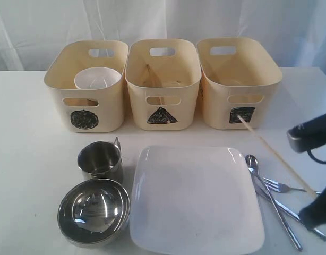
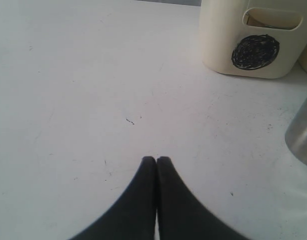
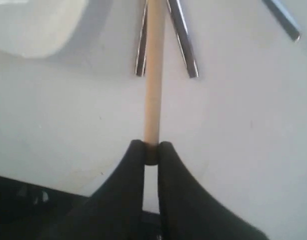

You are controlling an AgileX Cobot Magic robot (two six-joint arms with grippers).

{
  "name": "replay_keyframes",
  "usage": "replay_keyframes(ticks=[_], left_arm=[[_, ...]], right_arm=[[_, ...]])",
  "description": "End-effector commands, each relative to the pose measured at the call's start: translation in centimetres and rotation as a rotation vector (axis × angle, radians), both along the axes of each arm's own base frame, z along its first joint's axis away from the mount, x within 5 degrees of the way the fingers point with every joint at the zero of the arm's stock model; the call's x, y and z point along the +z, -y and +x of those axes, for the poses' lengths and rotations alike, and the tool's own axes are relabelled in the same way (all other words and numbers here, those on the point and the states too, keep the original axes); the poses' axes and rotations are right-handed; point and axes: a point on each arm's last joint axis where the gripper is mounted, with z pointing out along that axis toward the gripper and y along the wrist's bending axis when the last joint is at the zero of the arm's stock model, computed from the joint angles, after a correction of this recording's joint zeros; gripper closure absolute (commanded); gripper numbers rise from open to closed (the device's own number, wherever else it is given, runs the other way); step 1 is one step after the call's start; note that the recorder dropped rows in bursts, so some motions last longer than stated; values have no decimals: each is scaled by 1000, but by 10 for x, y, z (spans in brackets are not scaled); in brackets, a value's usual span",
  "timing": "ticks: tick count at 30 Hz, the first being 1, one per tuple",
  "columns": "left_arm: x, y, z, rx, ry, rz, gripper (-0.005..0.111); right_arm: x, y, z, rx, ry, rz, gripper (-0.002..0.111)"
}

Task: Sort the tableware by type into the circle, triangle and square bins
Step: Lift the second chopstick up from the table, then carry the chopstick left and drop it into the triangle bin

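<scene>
1. The step in hand is moving a chopstick. The right hand (image 3: 151, 148) is clamped on the near end of a slim pale wooden chopstick (image 1: 274, 154). The stick slants away to the far left and seems lifted off the white table (image 1: 25, 133). Its far tip shows against the front of the square-marked cream plastic bin (image 1: 238, 79). It crosses above the steel cutlery (image 1: 277, 210), which lies right of the plate
2. The left hand (image 2: 156, 160) is closed on nothing and sits over bare table to the left of the circle-marked cream bin (image 2: 253, 40)
3. We judge the next move is to carry the stick left to the middle triangle-marked cream bin (image 1: 163, 74), where a thin wooden stick already seems to lean. That calls for lifting the long tip clear of the bin rims, tilting it down inside, then letting go
4. Counted:
   - three bins in a far row
   - one small white bowl (image 1: 97, 79), in the circle bin
   - one steel handled mug (image 1: 101, 159) at the near left
   - one steel bowl (image 1: 94, 211), just nearer than the mug
   - one large white square plate (image 1: 195, 199) in the middle
   - three cutlery pieces: a spoon, a fork and a third we cannot name
   - one chopstick in the grip
</scene>
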Motion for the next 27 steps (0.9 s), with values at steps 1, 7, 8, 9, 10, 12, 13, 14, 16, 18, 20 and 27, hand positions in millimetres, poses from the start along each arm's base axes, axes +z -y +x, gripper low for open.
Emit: replay_keyframes(ticks=[1,7,8,9,10,12,13,14,16,18,20,27], left_arm=[[-1,0,0,-1,5,-2,107],[-1,0,0,-1,5,-2,107],[-1,0,0,-1,5,-2,107],[-1,0,0,-1,5,-2,107],[-1,0,0,-1,5,-2,107],[-1,0,0,-1,5,-2,107],[-1,0,0,-1,5,-2,107],[-1,0,0,-1,5,-2,107],[-1,0,0,-1,5,-2,107],[-1,0,0,-1,5,-2,107],[-1,0,0,-1,5,-2,107],[-1,0,0,-1,5,-2,107]], right_arm=[[22,-10,16,59,167,111,108],[42,-27,52,78,378,215,108],[42,-30,61,88,390,219,108],[41,-34,70,99,395,223,108],[39,-39,80,111,394,229,108],[37,-48,100,135,386,243,108],[35,-54,111,148,374,255,108],[33,-59,120,158,366,265,108],[30,-70,142,174,350,298,108],[26,-81,162,168,340,332,108],[27,-90,183,159,356,365,108],[29,-119,247,67,511,543,108]])
